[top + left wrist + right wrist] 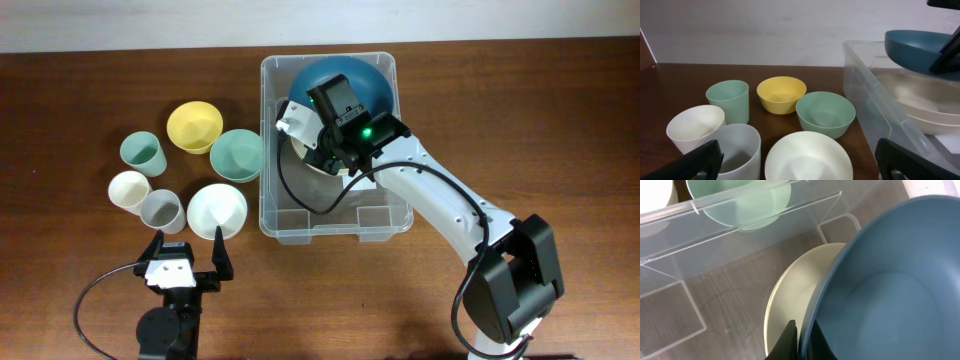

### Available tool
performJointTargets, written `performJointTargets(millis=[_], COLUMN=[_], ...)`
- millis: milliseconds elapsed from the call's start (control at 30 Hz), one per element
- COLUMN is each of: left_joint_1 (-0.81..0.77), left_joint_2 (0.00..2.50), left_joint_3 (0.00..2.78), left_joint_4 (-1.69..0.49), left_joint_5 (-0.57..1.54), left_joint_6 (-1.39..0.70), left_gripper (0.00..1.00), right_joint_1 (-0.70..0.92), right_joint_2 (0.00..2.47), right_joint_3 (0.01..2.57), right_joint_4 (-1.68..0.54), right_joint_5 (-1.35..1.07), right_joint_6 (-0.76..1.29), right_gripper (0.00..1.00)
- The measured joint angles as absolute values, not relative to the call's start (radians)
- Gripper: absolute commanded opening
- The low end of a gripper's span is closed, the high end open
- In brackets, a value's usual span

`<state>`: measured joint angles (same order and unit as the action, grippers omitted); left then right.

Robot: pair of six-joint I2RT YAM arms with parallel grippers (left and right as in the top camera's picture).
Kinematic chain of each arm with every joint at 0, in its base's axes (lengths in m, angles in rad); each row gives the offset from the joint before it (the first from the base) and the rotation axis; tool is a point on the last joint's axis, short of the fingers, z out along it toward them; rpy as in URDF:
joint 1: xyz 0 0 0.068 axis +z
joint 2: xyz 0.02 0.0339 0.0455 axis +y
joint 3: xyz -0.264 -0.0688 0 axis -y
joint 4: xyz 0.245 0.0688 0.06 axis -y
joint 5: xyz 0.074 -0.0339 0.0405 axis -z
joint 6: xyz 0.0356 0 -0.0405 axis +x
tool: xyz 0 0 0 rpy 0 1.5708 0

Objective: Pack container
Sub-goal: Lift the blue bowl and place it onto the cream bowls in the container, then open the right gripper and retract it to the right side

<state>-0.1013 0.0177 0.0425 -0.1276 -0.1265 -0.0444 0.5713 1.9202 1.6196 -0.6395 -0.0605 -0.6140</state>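
Right fingers (790, 341) clamped on blue bowl (890, 280) over container (335, 228); left fingers (222, 264) apart; brown wooden table (80, 80), white wall (740, 30).

No legible writing

We could read no text, brand, number or sign in any of the three views. A white patch (947, 142) on the floor of the large clear rectangular plastic container (875, 100) was too blurred and cut off for us to make out any print. The small green light (367, 131) on the right arm (440, 190) carried no lettering we could read.
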Motion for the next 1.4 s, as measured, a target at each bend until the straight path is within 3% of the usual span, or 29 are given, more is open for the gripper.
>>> performJointTargets(millis=[200, 267, 300, 333, 767, 867, 967, 1200, 1400], left_joint_1=[-0.101, -0.101, -0.101, -0.101, -0.101, -0.101, -0.101, -0.101, -0.101], left_joint_2=[0.018, 0.018, 0.018, 0.018, 0.018, 0.018, 0.018, 0.018, 0.018], left_joint_3=[0.043, 0.043, 0.043, 0.043, 0.043, 0.043, 0.043, 0.043, 0.043], left_joint_4=[-0.128, -0.128, -0.128, -0.128, -0.128, -0.128, -0.128, -0.128, -0.128], left_joint_5=[-0.126, -0.126, -0.126, -0.126, -0.126, -0.126, -0.126, -0.126, -0.126], left_joint_6=[-0.044, -0.044, -0.044, -0.044, -0.044, -0.044, -0.044, -0.044, -0.044], left_gripper=[1.0, 1.0, 1.0, 1.0, 0.99, 0.99, 0.99, 1.0, 1.0], right_joint_1=[0.571, 0.571, 0.571, 0.571, 0.565, 0.543, 0.482, 0.192, -0.081], right_joint_2=[1.92, 1.92, 1.92, 1.92, 1.92, 1.917, 1.898, 1.836, 1.835], right_joint_3=[1.62, 1.62, 1.62, 1.62, 1.655, 1.701, 1.726, 1.737, 1.737], right_joint_4=[-0.644, -0.644, -0.643, -0.643, -0.613, -0.613, -0.621, -0.719, -0.812], right_joint_5=[-0.07, -0.07, -0.07, -0.07, 0.007, 0.054, 0.1, 0.158, 0.173], right_joint_6=[-0.614, -0.612, -0.612, -0.61, -0.556, -0.472, -0.385, -0.189, -0.094], right_gripper=[0.04, 0.17, 0.34, 0.41, 0.41, 0.54, 0.59, 0.92, 0.99])
